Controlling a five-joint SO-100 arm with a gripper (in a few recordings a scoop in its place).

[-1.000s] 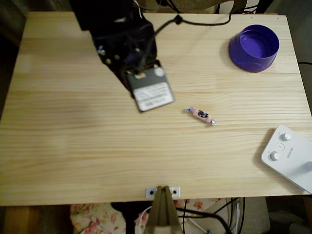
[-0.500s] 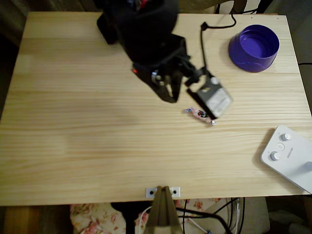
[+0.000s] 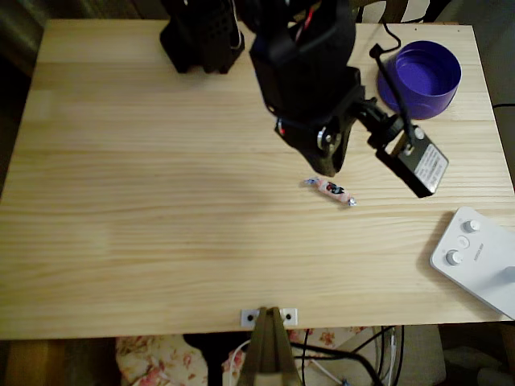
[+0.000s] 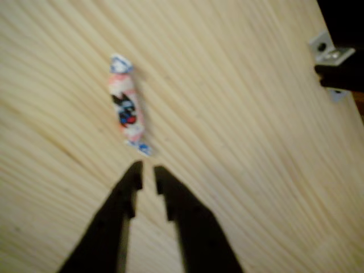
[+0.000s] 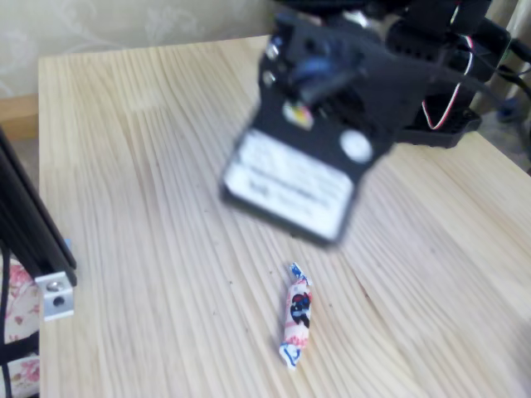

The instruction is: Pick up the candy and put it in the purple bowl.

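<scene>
The candy [image 3: 330, 190] lies flat on the wooden table, a small pinkish-white wrapped sweet with dark markings and twisted ends. The wrist view shows the candy [image 4: 126, 105] just beyond my fingertips, a little to the left. My gripper [image 4: 145, 173] hangs above the table with its black fingers [image 4: 128, 196] almost together, a thin gap between them and nothing held. From overhead, my gripper [image 3: 330, 165] points down just above the candy. The purple bowl [image 3: 420, 79] stands at the table's back right, holding nothing. In the fixed view the candy [image 5: 296, 315] lies in front of my blurred arm [image 5: 307, 157].
A white box with knobs [image 3: 479, 257] sits at the table's right front corner. The arm's base [image 3: 201, 36] stands at the back edge. A small metal bracket [image 3: 269, 316] marks the front edge, seen too as the bracket [image 4: 329, 50] in the wrist view.
My arm has swung from the table's left-centre to the right, bringing the gripper over the candy. The candy and the bowl have not moved.
</scene>
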